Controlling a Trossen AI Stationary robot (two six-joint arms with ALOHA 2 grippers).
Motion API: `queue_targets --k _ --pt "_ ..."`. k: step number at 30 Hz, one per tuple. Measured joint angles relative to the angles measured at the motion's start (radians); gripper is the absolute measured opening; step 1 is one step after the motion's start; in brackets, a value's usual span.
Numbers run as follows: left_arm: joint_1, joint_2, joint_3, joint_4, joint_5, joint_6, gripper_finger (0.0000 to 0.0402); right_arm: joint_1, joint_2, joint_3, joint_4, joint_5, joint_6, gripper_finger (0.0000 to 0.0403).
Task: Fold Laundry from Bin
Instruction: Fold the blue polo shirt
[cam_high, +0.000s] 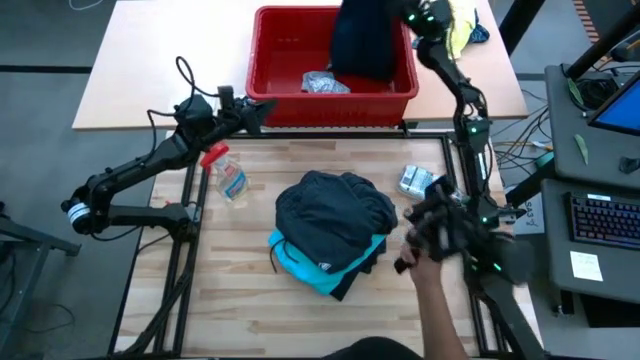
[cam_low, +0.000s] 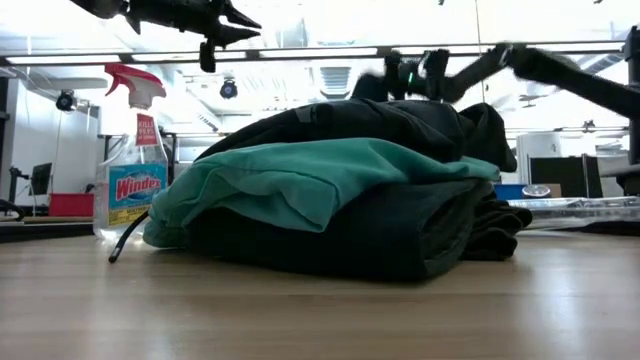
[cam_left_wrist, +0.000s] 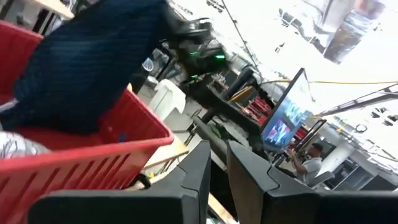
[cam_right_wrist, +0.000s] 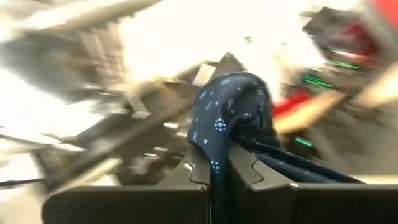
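A: Quick status, how far along?

B: Partway. A pile of clothes (cam_high: 333, 232) sits mid-table (cam_high: 250, 300): dark tops over a turquoise one (cam_high: 312, 272). From the low camera they look stacked and roughly folded, though how neat the folds are I can't say from that angle.

A: And the bin?

B: The red bin (cam_high: 270, 85) stands on the far side of the table, not empty. A light grey piece (cam_high: 326, 84) lies on its floor, so at least that one is left. A navy shirt (cam_high: 365, 40) hangs above the bin, on its way out.

A: Who's got it?

B: The right gripper (cam_high: 425, 18), up over the bin's far right corner. Its own wrist camera shows the two fingers (cam_right_wrist: 198, 169) pinched tight on a bunched fold of navy cloth with tiny dots. So that shirt is lifted, not yet laid out, not folded.

A: Left side?

B: The left gripper (cam_high: 262, 112) is near the bin's near left corner, fingers (cam_left_wrist: 200, 167) close together with a thin gap, nothing between them. Moving.

A: Anything else on the table?

B: A spray bottle (cam_high: 228, 176) left of the pile, and a small packet (cam_high: 415, 180) to the right. A person's hand (cam_high: 432, 262) reaches in at the near right by the arm's base, close to the pile.

A: What remains, then?

B: My read: spread and fold the navy one, then fetch the grey.
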Motion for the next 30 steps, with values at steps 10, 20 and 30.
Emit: queue_targets --k 10,20,30 --pt "0.000 0.070 0.320 -0.159 0.000 0.249 0.0039 0.119 -0.333 0.002 -0.012 -0.193 -0.171 0.0009" --pt "0.000 0.366 0.921 -0.661 0.176 0.625 0.0121 0.288 -0.595 0.001 -0.346 -0.082 -0.621 0.0009" --pt "0.001 0.774 1.373 -0.861 0.268 0.835 0.0259 0.390 -0.679 0.002 -0.345 -0.041 -0.636 0.0009"
